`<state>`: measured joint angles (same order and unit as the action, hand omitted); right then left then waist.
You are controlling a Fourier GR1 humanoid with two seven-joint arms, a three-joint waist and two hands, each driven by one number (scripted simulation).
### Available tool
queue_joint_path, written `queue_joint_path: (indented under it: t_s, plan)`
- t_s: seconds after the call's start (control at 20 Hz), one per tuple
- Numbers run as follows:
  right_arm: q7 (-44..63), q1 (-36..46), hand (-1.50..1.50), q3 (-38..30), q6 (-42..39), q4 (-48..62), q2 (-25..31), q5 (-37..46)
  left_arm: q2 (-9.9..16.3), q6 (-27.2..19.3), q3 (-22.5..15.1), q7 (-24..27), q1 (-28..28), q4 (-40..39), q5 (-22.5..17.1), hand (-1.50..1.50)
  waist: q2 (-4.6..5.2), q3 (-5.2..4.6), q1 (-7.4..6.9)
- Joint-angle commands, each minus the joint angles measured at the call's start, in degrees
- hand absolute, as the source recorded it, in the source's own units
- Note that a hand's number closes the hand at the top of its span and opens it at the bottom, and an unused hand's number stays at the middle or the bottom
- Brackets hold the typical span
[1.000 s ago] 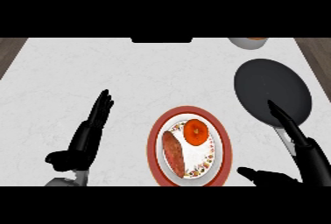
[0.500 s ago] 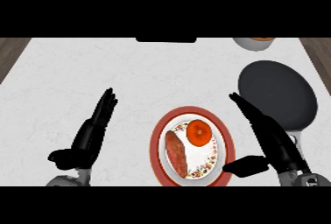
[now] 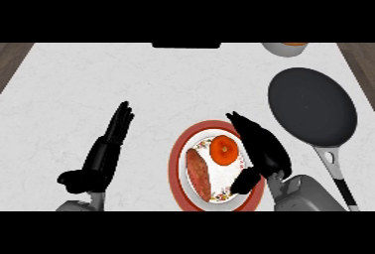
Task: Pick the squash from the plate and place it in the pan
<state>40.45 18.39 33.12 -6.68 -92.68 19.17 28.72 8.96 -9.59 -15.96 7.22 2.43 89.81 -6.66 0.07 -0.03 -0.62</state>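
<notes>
A round orange squash [image 3: 224, 149] sits on a red-rimmed patterned plate [image 3: 181, 171], with a long reddish-brown piece of food [image 3: 198, 171] to its left. My right hand [image 3: 261, 147] is open and lies over the plate's right edge, its fingers pointing up-left just right of the squash and its thumb low over the plate. The dark pan [image 3: 312, 106] lies empty at the right, its handle [image 3: 336, 167] running down toward me. My left hand [image 3: 104, 151] rests open on the counter, left of the plate.
A grey bowl with orange contents [image 3: 286, 48] shows at the top right edge. A dark slab [image 3: 186, 45] sits at the counter's far edge. White marble counter spreads to the left and the far side.
My right hand has moved left, from beside the pan's handle to over the plate's right edge beside the squash. The left hand has kept still.
</notes>
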Motion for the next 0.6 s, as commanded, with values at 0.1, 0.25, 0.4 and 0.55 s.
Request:
queue_joint_path:
  t_s: [0.1,0.25,0.4,0.55]
  plan:
    - [-0.30,0.31,-1.50,-2.10,-3.28,5.32,-6.80,5.34,-2.27,0.03,0.89,1.43,-1.58,-0.41,2.73,0.00,-0.07,0.03,0.43]
    - [1.45,1.66,-1.50,-3.54,-4.89,6.70,-10.29,7.13,-2.03,1.42,2.97,-1.45,0.93,0.11,2.39,0.00,-0.07,0.03,0.45]
    - [-0.23,-2.57,-1.50,-4.85,-4.75,4.17,-10.20,9.55,-1.65,3.98,4.80,-0.65,0.61,-0.90,2.17,0.00,-0.08,0.03,0.57]
    - [-6.20,-3.93,-1.50,-6.51,-1.38,8.07,-10.43,11.28,-2.73,4.32,4.86,-1.65,1.08,-0.69,2.13,0.00,-0.07,0.03,0.60]
